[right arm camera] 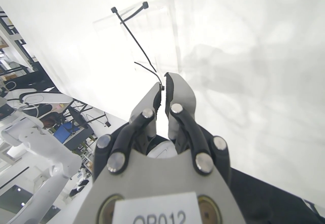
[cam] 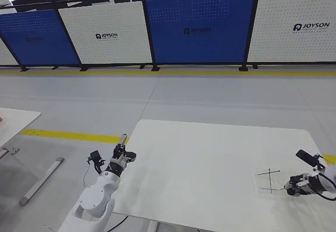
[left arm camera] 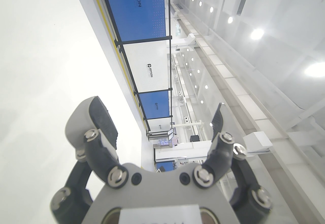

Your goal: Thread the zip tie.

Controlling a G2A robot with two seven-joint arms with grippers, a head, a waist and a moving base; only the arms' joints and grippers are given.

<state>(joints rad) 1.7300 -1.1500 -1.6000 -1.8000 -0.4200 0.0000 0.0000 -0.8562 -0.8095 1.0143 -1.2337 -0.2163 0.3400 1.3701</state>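
Black zip ties (cam: 270, 173) lie in a shallow clear tray (cam: 259, 182) at the table's right side. In the right wrist view one zip tie (right arm camera: 132, 33) stretches from its square head toward my fingers, and a second head (right arm camera: 145, 4) lies beside it. My right gripper (right arm camera: 163, 80) is shut on the head end of a zip tie (right arm camera: 149, 69), at the tray's near edge (cam: 288, 189). My left gripper (left arm camera: 157, 105) stands open with nothing between its fingers, at the table's left edge (cam: 120, 146), far from the ties.
The white table (cam: 214, 168) is bare between the two arms. A second white table (cam: 6, 124) stands off to the left. Blue and white pegboard panels (cam: 197, 29) line the far side of the floor.
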